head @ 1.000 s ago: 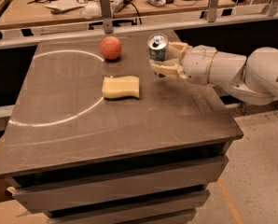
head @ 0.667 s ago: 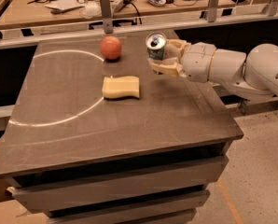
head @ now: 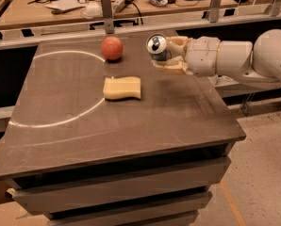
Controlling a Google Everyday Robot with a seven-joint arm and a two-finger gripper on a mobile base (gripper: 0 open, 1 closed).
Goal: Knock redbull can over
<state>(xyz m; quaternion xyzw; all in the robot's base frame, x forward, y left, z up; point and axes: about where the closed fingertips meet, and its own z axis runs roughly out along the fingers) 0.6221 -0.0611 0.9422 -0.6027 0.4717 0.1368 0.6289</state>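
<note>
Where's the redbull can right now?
Camera view: the slim blue-and-silver metal can is tilted at the cream gripper, far right above the dark table, just right of the red ball.

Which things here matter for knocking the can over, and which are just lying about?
Job:
redbull can, near the far edge of the table
gripper, holding the can

Lying about:
red ball, left of the can
yellow sponge, mid-table
</note>
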